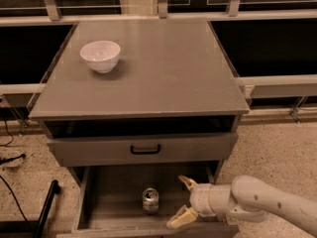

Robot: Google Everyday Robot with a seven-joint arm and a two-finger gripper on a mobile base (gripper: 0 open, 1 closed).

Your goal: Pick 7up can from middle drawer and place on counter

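Silvery and upright, the 7up can (150,200) stands on the dark floor of the middle drawer (113,196), which is pulled out, about midway between the side walls and towards the front. Just to the can's right, apart from it, the end effector (177,202) hangs inside the drawer with its two yellowish fingers (181,216) spread wide and holding nothing, the gap facing the can. Its white arm (260,203) reaches in from the right. Above, a shut drawer front (89,150) bears a black handle (145,149). On the grey table (168,73), a white bowl (100,56) sits near the back left corner.
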